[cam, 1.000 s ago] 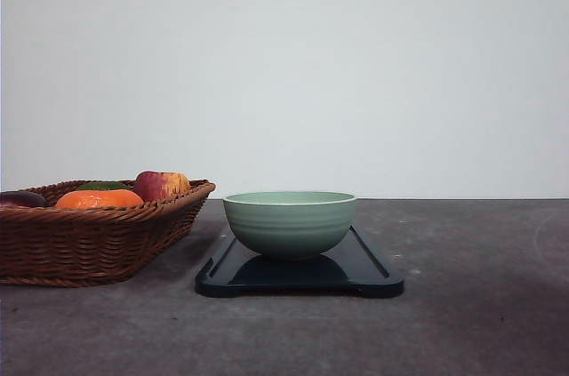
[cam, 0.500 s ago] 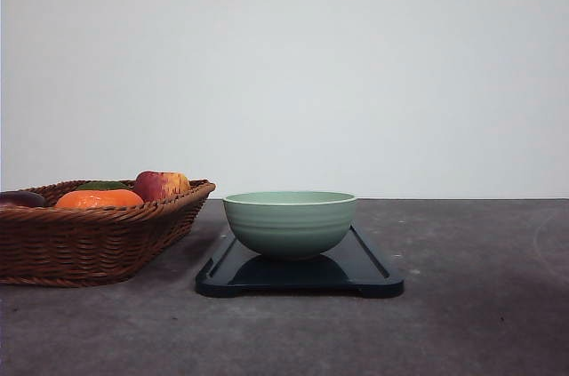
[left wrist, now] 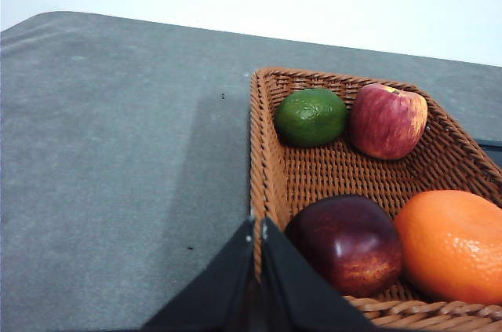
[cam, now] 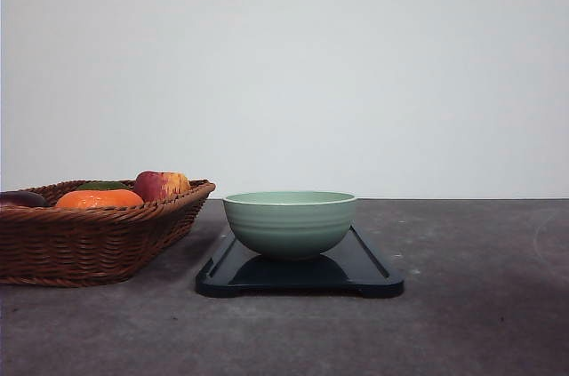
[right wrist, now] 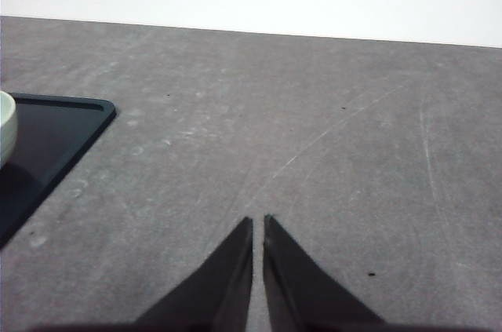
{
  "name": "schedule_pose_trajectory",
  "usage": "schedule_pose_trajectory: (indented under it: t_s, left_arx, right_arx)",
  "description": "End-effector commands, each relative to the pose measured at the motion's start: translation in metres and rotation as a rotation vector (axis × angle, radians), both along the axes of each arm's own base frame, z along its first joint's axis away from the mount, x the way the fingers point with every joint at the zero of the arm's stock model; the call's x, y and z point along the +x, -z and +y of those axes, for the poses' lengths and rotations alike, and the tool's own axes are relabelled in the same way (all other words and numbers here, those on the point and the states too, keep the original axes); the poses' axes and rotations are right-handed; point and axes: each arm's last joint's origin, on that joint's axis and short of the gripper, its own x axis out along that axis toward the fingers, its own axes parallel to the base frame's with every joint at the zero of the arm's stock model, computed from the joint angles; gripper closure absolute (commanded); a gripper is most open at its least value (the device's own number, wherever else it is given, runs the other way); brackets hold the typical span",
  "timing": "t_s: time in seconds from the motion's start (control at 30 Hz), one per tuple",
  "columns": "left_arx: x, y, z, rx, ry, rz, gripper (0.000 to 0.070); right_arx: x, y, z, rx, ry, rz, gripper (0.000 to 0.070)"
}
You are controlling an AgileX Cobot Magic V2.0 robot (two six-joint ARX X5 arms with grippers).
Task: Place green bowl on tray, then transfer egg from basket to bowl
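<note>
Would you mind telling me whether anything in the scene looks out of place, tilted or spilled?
Nothing stands out: the green bowl sits upright on the tray, and the fruit lies inside the basket, none spilled.

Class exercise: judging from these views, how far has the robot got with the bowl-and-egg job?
Done: the green bowl sits on the tray. In hand: nothing; the left gripper and right gripper are shut and empty. Left: the egg transfer. The basket shows four fruits, no visible egg.
</note>
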Motion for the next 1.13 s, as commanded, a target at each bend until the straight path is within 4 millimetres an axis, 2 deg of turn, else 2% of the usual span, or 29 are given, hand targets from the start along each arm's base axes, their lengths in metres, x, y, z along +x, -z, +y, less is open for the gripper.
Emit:
schedule_pose_trajectory:
  t_s: [0.0,1.1]
  left_arx:
    - [0.0008,0.0070,0.0002,-0.004,-0.003,0.024,0.0700]
    - [0.0008,0.0070,0.0002,-0.004,-0.003,0.024,0.0700]
  right_arx:
    - [0.0003,0.0006,0.0002,0.011,-0.001,-0.004,0.0683]
    - [0.0004,0.0006,0.0002,0.011,-0.001,-0.004,0.0683]
